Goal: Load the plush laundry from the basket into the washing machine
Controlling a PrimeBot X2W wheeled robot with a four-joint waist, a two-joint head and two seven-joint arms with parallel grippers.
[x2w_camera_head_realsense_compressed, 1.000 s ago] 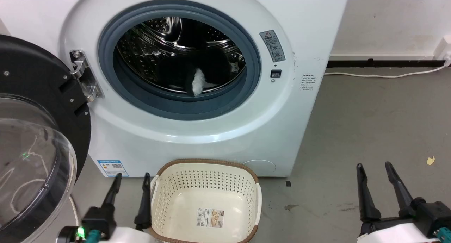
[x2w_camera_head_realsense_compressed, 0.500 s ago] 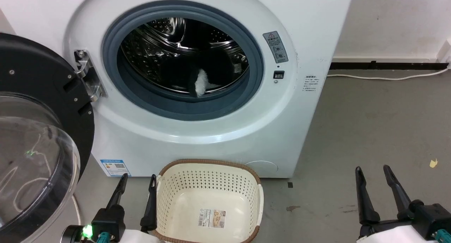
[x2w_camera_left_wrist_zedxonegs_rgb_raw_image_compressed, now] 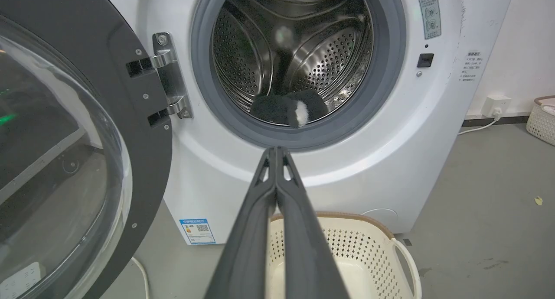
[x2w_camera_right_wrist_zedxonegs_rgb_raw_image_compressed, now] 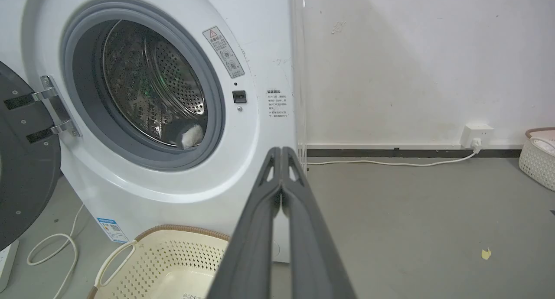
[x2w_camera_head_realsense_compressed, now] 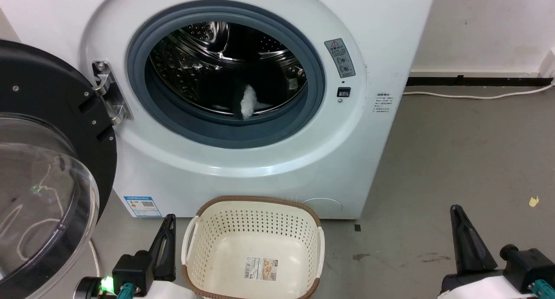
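Since half a second ago both pairs of jaws have gone from spread to pressed together, each pair of dark fingers now meeting in a single point. In the head view the left gripper [x2w_camera_head_realsense_compressed: 170, 217] stands low at the left, just beside the left end of the basket [x2w_camera_head_realsense_compressed: 256, 199], while the right gripper [x2w_camera_head_realsense_compressed: 455, 209] stands low at the right over the grey floor [x2w_camera_head_realsense_compressed: 455, 151], well apart from the basket. Neither grips anything. The plush laundry [x2w_camera_head_realsense_compressed: 248, 103] lies inside the washing machine [x2w_camera_head_realsense_compressed: 347, 160], at the bottom front of the steel drum [x2w_camera_head_realsense_compressed: 195, 65], just behind the grey rubber ring [x2w_camera_head_realsense_compressed: 313, 95], a white furry patch facing out among the black fluff. The black-framed door [x2w_camera_head_realsense_compressed: 43, 86] hangs wide open on the left, its clear bubble toward the camera. The basket sits on the floor right in front of the machine, the label sticker [x2w_camera_head_realsense_compressed: 260, 268] on its cream bottom in plain sight. A white cable [x2w_camera_head_realsense_compressed: 477, 94] runs along the foot of the wall on the right, and a small yellow scrap [x2w_camera_head_realsense_compressed: 533, 199] lies on the floor.
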